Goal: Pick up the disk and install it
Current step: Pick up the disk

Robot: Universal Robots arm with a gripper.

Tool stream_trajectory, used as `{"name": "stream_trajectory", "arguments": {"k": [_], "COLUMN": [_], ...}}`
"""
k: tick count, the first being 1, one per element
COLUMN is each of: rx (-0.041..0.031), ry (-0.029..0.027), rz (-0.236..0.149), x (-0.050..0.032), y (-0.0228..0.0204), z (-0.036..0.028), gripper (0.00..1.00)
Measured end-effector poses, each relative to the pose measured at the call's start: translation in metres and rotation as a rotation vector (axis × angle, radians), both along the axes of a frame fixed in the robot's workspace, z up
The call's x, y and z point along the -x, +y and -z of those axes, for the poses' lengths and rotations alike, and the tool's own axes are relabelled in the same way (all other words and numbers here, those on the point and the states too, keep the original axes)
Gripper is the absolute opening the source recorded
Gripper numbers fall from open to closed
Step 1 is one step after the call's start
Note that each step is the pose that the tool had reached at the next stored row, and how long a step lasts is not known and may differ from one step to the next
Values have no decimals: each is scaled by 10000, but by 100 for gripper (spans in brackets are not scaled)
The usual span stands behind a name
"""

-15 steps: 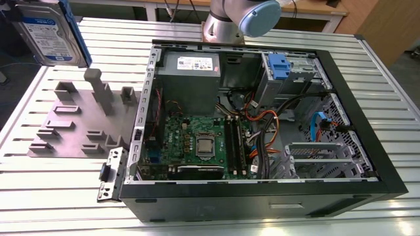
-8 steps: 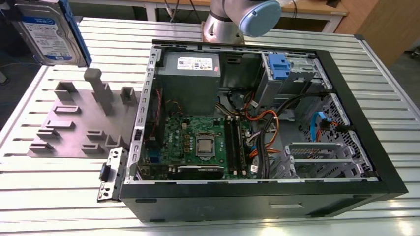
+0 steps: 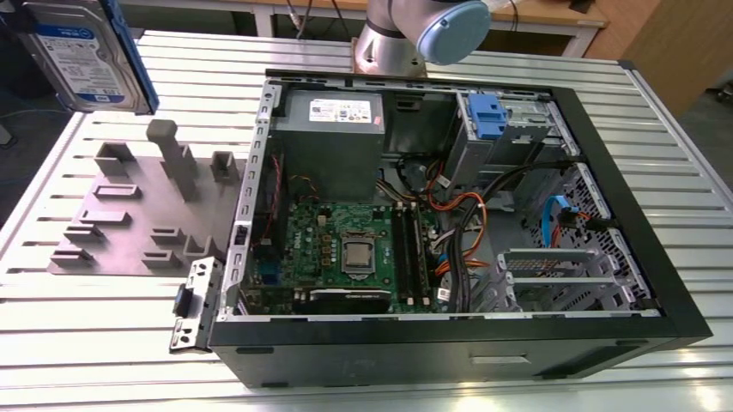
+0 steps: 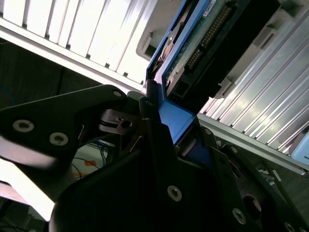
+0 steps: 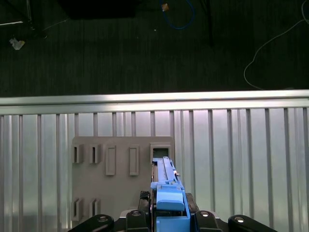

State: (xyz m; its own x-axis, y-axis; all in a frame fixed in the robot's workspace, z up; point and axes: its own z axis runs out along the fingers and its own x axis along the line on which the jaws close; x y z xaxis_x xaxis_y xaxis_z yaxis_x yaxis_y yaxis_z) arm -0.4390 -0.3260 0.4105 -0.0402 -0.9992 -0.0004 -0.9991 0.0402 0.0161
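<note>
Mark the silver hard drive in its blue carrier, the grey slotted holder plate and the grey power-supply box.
silver hard drive (image 3: 78, 51): exterior view, label face.
grey slotted holder plate (image 3: 132, 215): exterior view, flat base.
grey power-supply box (image 3: 330, 159): exterior view, side panel.

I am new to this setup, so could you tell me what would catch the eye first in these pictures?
The open computer case dominates the slatted table, motherboard and cables exposed. At the exterior view's upper left the disk hangs in the air above a grey fixture plate, clamped by its blue frame in the gripper.
</note>
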Motion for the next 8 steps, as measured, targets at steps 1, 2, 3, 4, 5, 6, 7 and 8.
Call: {"name": "stream_trajectory", "arguments": {"k": [1, 2, 3, 4, 5, 6, 7, 8], "rx": [-1, -1, -2, -2, -3, -2, -2, -2], "ry": [-1, -1, -1, -1, -1, -1, 0, 0], "rz": [0, 0, -1, -1, -1, 0, -1, 0], "x": [0, 0, 0, 0, -1, 0, 0, 0], "y": [0, 0, 0, 0, 0, 0, 0, 0], "z": [-6, -12, -17, -20, -20, -22, -23, -23], "gripper": [37, 37, 37, 37, 37, 37, 37, 37]}}
